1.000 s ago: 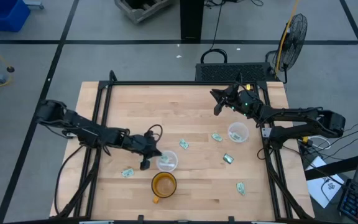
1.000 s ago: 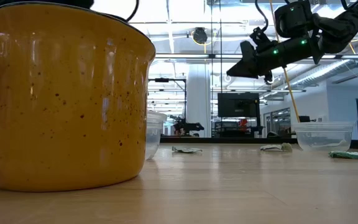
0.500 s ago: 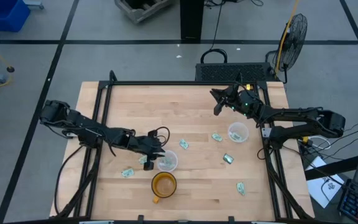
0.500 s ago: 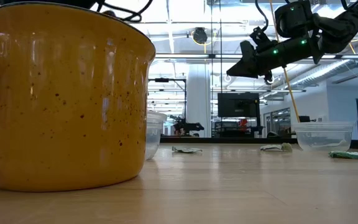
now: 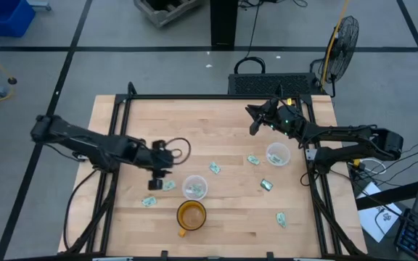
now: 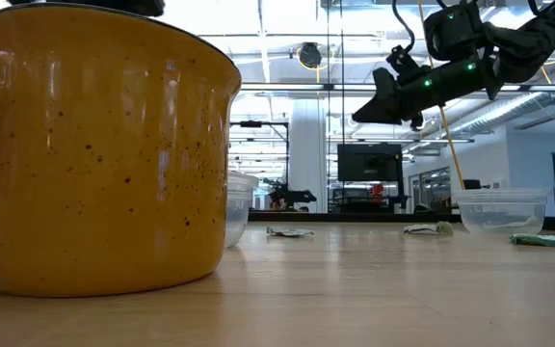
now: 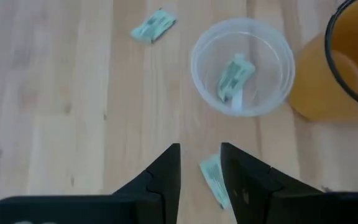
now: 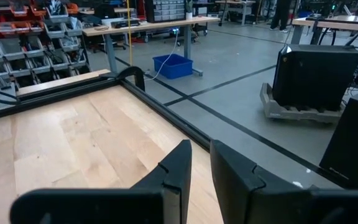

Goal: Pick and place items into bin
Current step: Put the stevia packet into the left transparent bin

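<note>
Several small pale green-and-white packets lie flat on the wooden table. One packet (image 7: 232,78) lies inside the nearer clear cup (image 5: 194,187). Another packet (image 7: 213,178) lies on the wood just left of that cup (image 7: 241,67), below the open fingers of my left gripper (image 7: 199,163). My left gripper (image 5: 158,172) hovers left of the cup and holds nothing. Loose packets (image 5: 149,201) (image 5: 214,167) (image 5: 253,159) (image 5: 266,185) (image 5: 281,219) are scattered about. My right gripper (image 5: 252,120) (image 8: 201,158) waits high over the table's far right, open by a narrow gap and empty.
A yellow speckled mug (image 5: 191,215) (image 6: 104,145) stands near the table's near edge, just nearer than the cup. A second clear cup (image 5: 277,154) (image 6: 504,210) stands toward the right. A black metal frame (image 5: 194,97) runs along the table's far and side edges.
My left gripper has drawn back from beside the nearer clear cup toward the table's left and far edges. A packet on the wood next to the cup, covered by the gripper before, now shows. My right arm has kept still.
</note>
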Motion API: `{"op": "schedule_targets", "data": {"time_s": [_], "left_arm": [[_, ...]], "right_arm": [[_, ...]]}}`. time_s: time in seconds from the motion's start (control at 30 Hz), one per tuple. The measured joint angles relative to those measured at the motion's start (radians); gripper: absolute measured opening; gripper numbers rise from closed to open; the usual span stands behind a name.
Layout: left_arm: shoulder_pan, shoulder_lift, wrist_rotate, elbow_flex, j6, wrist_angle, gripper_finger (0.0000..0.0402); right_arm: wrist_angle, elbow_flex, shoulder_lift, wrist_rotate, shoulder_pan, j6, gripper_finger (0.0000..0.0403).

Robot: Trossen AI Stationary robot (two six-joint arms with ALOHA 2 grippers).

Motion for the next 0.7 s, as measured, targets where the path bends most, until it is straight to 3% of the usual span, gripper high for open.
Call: {"op": "schedule_targets", "data": {"time_s": [0.2,0.4,0.5,0.7], "left_arm": [[-0.028,-0.113,0.08,-0.036,-0.218,-0.152,0.012],[-0.123,-0.145,0.116,-0.215,-0.475,-0.137,0.012],[-0.174,-0.14,0.173,-0.32,-0.591,-0.049,0.012],[-0.255,-0.138,0.231,-0.512,-0.683,0.346,0.012]], "right_arm": [[-0.018,0.0,0.0,0.0,0.0,0.0,0.0052],[-0.042,0.0,0.0,0.0,0.0,0.0,0.0052],[-0.042,0.0,0.0,0.0,0.0,0.0,0.0052],[-0.037,0.0,0.0,0.0,0.0,0.0,0.0052]]}}
